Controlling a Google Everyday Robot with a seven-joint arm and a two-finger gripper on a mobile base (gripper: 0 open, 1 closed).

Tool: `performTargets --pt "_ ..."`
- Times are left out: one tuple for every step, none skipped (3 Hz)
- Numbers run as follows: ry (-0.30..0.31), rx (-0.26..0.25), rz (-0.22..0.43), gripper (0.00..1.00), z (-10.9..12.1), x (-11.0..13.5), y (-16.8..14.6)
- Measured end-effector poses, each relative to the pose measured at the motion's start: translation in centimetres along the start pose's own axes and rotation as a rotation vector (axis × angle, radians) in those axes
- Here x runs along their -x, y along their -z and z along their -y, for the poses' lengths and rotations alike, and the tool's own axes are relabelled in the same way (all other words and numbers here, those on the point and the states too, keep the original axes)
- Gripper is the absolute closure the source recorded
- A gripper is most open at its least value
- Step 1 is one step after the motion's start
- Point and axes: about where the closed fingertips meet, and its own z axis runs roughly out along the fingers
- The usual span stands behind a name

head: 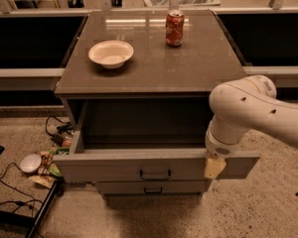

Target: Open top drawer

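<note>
While the grey table (198, 68) fills the middle of the scene, the robot's white arm (248, 110) comes in from the right and bends down over its near right corner. The top drawer (114, 168) stands pulled out toward the near side, its deep grey box open beneath the tabletop and its wide flat front carrying a small black loop handle (155, 175) at the centre. Below it sits a shorter drawer front (124, 187), pushed in. The end effector (214, 166) hangs at the right part of the top drawer's front, right of the handle; I cannot tell whether it is wide or narrow. On the tabletop a white bowl (111, 53) rests at the left, and a red can (174, 28) stands upright farther back, well apart. On the floor at the left lie black cables (57, 128) and a small white dish (30, 163).
</note>
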Motion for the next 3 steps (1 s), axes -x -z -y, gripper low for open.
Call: performTargets --pt "0.000 -0.001 -0.001 0.00 0.0 0.0 0.1" --pt "0.000 -0.001 -0.001 0.00 0.0 0.0 0.1" --pt "-0.052 0.070 0.042 0.02 -3.9 -1.6 -1.2"
